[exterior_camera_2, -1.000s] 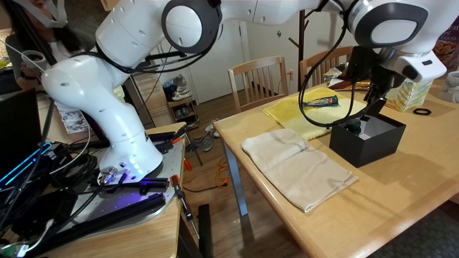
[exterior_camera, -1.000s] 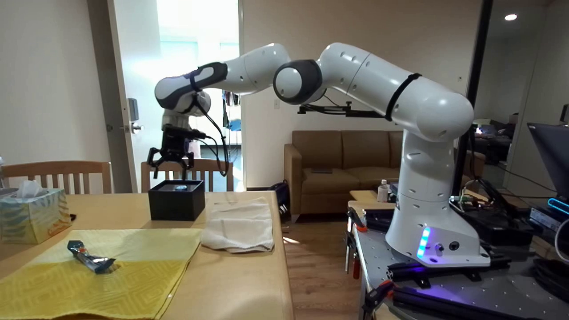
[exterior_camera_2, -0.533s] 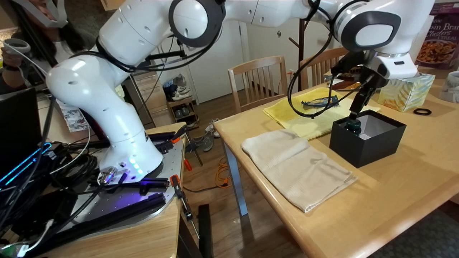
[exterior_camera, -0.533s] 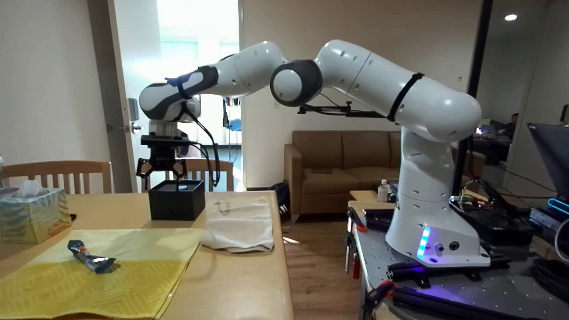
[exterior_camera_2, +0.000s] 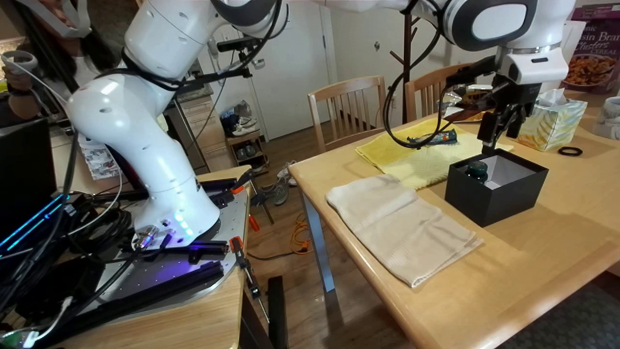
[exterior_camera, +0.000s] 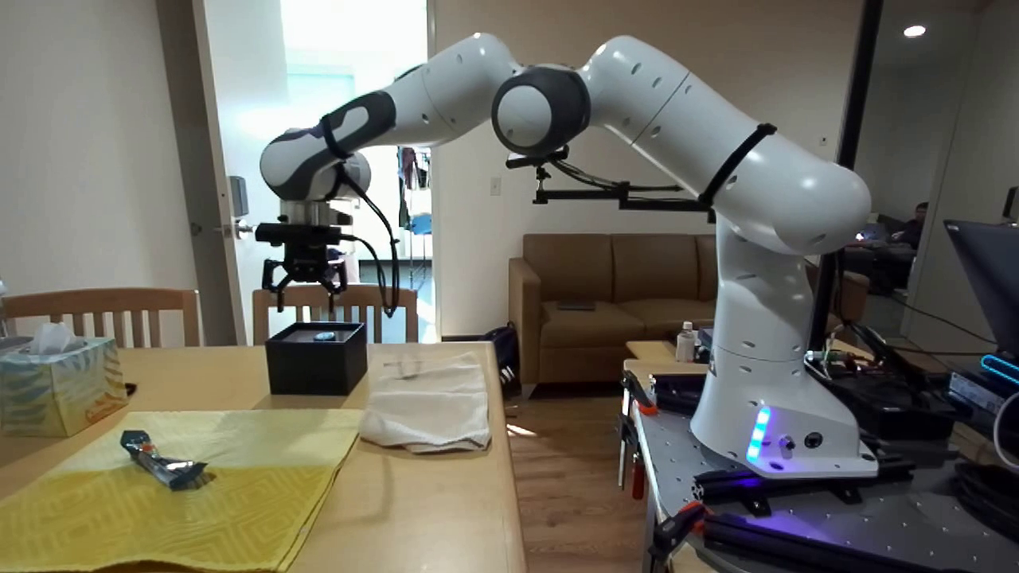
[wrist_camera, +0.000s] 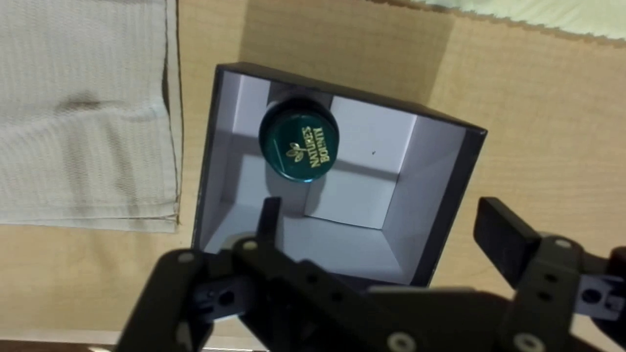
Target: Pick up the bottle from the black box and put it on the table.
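Observation:
The bottle stands in the black box with its round dark green cap up; the cap shows in the wrist view [wrist_camera: 299,146] and both exterior views [exterior_camera: 324,337] [exterior_camera_2: 477,169]. Its body is mostly hidden. The open-topped black box [exterior_camera_2: 494,206] has a pale inside and sits on the wooden table [exterior_camera_2: 557,247]; it also shows in the wrist view [wrist_camera: 452,205]. My gripper [exterior_camera: 306,305] is open and empty above the box, pointing down. In the wrist view the fingers [wrist_camera: 381,215] lie off the bottle, one over the box's inside, one beyond its rim.
A folded beige cloth [exterior_camera_2: 402,228] lies beside the box. A yellow towel [exterior_camera: 199,509] with a snack wrapper [exterior_camera: 163,460] on it is near. A tissue box [exterior_camera: 60,386] and a black ring [exterior_camera_2: 570,151] are on the table. Chairs [exterior_camera_2: 348,104] stand along it.
My gripper first came lower, close to the box near the bottle, then rose again and now hangs higher and more level above the box. The bottle and box have not moved.

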{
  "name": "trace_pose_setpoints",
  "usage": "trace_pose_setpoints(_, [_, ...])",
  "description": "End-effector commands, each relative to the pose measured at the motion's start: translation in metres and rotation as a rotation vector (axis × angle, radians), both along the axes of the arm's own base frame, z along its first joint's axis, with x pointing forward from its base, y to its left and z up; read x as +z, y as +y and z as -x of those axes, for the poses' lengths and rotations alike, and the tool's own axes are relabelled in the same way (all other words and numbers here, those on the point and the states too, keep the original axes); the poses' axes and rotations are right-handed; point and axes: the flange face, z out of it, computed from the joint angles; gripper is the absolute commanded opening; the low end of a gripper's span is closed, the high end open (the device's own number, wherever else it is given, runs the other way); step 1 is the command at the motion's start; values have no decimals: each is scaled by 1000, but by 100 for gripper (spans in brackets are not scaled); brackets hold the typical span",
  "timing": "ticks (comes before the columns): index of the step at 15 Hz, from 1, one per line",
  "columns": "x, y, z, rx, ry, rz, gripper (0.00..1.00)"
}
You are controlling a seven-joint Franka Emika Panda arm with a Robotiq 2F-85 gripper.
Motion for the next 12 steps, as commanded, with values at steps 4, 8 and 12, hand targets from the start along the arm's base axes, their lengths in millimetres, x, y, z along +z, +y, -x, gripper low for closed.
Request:
trace_pose_setpoints(4, [-21, 30, 19, 75, 18, -85, 100])
trace_pose_setpoints(8, [-39, 36, 19, 52, 67, -85, 100])
trace_pose_setpoints(12, [-42, 34, 22, 40, 70, -79, 100])
